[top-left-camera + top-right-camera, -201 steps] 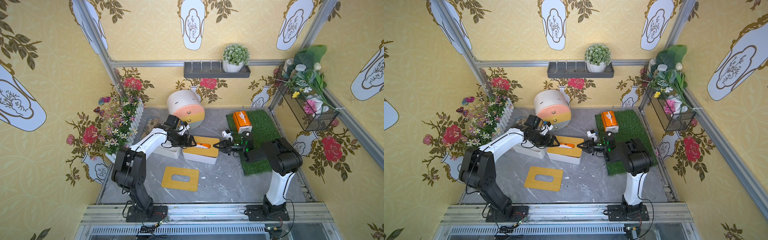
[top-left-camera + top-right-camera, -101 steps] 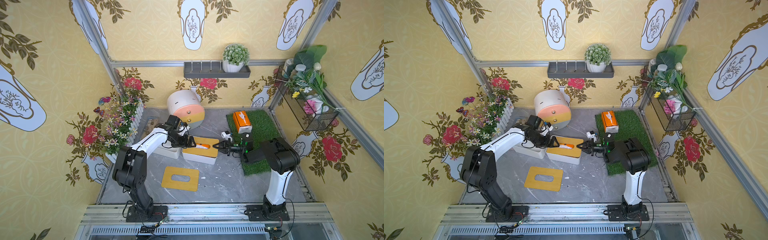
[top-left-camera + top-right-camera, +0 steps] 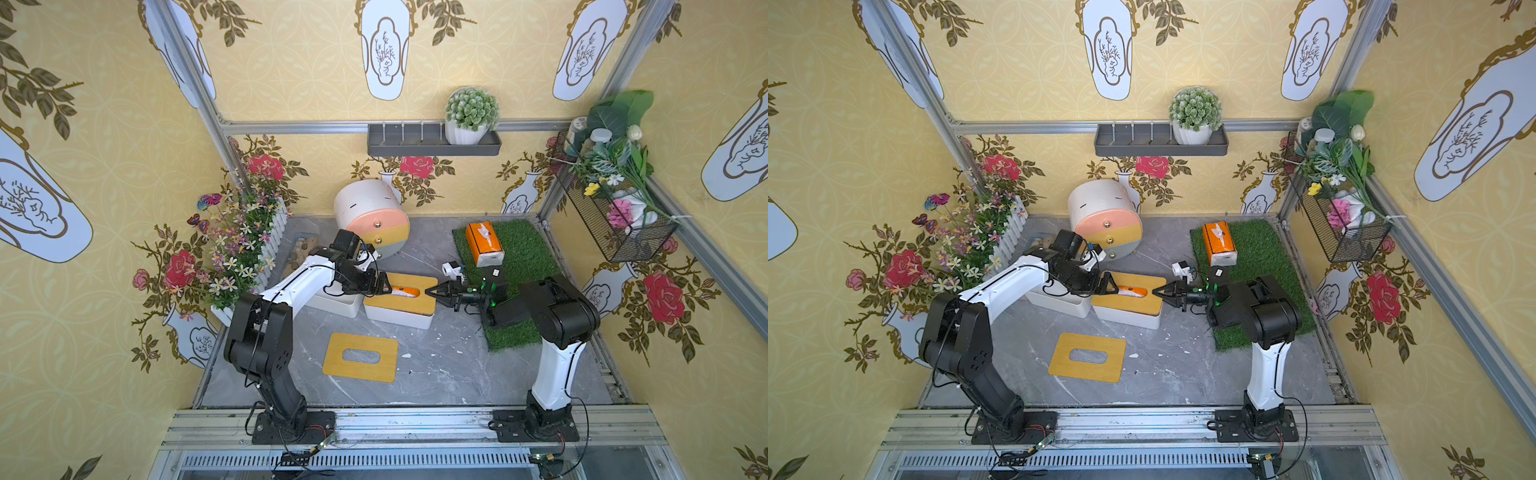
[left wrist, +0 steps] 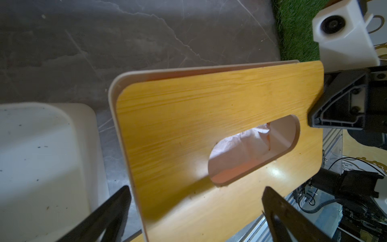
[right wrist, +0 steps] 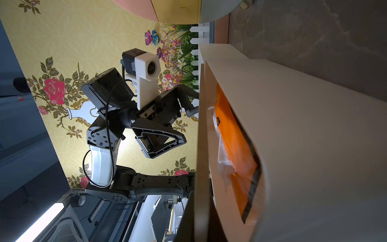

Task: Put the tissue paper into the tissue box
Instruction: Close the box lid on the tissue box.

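Note:
The white tissue box (image 3: 397, 318) stands mid-floor with a wooden slotted lid (image 3: 409, 303) lying askew over it. An orange tissue paper pack (image 3: 402, 291) shows inside through the slot, in the left wrist view (image 4: 247, 153) and in the right wrist view (image 5: 236, 150) through a gap under the lid (image 5: 201, 130). My right gripper (image 3: 432, 291) is shut on the lid's right edge, its jaws (image 5: 201, 213) either side of the board. At the lid's left end, my left gripper (image 3: 384, 284) stands open, its fingers straddling the lid's corner (image 4: 195, 194) without touching.
A second white box (image 3: 336, 301) without a lid sits against the tissue box's left side. A spare wooden lid (image 3: 360, 357) lies on the floor in front. Another orange tissue pack (image 3: 484, 243) rests on the grass mat (image 3: 523, 266). A round drawer unit (image 3: 372, 216) stands behind.
The right arm's elbow has shifted slightly to the left. Both grippers and the lid stay where they were.

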Motion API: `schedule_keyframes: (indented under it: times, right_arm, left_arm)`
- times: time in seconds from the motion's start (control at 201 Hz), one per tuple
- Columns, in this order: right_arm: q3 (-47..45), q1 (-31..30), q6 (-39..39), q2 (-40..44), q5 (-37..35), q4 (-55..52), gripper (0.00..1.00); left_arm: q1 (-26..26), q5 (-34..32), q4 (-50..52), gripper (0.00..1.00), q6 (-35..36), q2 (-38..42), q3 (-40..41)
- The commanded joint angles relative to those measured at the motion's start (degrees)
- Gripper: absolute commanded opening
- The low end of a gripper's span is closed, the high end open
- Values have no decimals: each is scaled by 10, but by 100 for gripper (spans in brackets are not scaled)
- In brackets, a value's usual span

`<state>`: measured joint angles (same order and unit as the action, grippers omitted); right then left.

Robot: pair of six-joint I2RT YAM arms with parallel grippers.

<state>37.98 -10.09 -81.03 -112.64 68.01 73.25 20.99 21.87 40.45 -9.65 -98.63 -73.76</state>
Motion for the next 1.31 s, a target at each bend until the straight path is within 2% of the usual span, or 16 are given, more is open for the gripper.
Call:
schedule_keyframes:
  times: [0.0, 1.304]
  right_arm:
    - [4, -2, -1, 6, 6, 34, 0]
    - [9, 5, 30, -1, 1, 5, 0]
  left_arm:
    - [0, -1, 8, 100, 4, 0, 0]
    - [0, -9, 14, 100, 2, -3, -2]
